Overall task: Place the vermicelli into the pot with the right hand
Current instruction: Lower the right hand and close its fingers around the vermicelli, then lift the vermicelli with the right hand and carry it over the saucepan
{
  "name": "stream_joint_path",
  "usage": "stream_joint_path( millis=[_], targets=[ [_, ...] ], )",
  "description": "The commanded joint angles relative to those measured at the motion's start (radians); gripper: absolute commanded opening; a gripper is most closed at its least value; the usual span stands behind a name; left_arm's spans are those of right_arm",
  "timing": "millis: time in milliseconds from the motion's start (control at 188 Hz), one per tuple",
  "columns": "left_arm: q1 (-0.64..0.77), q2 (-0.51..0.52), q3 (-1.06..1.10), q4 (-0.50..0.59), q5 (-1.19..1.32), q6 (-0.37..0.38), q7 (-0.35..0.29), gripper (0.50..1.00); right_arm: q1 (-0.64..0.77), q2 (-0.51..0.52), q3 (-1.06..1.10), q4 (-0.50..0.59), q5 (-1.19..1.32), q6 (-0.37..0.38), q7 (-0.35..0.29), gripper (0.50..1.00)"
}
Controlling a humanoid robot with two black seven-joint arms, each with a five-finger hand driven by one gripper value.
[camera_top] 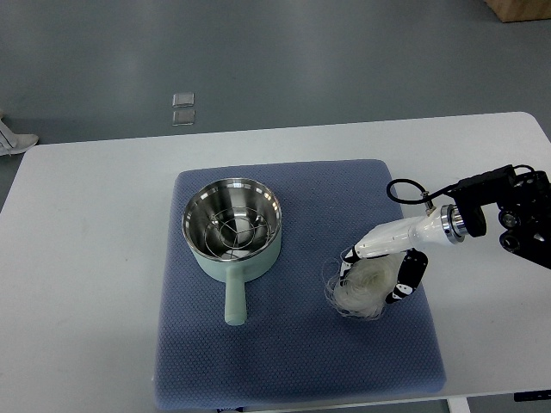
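Note:
A pale green pot (232,225) with a steel inside and a wire rack stands on the left half of the blue mat (293,361), its handle pointing toward me. A loose bundle of whitish vermicelli (357,288) lies on the mat to the pot's right. My right hand (379,274), white with black finger joints, reaches in from the right edge and curls its fingers around the bundle, which still rests on the mat. The left arm does not show.
The mat lies on a white table (86,258). Grey floor lies beyond the far edge, with two small clear squares (182,108) on it. A brown box corner (519,9) shows at the top right.

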Motion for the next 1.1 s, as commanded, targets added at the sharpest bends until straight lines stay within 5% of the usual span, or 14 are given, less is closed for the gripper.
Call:
stream_joint_path(
  millis=[0, 154, 522, 905, 1096],
  targets=[
    [0.0, 0.0, 0.0, 0.0, 0.0, 0.0, 0.0, 1.0, -0.001, 0.005, 0.001, 0.0, -0.001, 0.0, 0.0, 0.629],
    [0.0, 0.0, 0.0, 0.0, 0.0, 0.0, 0.0, 1.0, 0.005, 0.005, 0.011, 0.0, 0.004, -0.001, 0.005, 0.5],
    [0.0, 0.0, 0.0, 0.0, 0.0, 0.0, 0.0, 1.0, 0.056, -0.006, 0.098, 0.0, 0.055, 0.0, 0.012, 0.5],
    [0.0, 0.0, 0.0, 0.0, 0.0, 0.0, 0.0, 1.0, 0.292, 0.006, 0.113, -0.023, 0.098, 0.013, 0.012, 0.502],
    [0.0, 0.0, 0.0, 0.0, 0.0, 0.0, 0.0, 1.0, 0.418, 0.172, 0.112, -0.12, 0.098, 0.011, 0.011, 0.511]
  ],
)
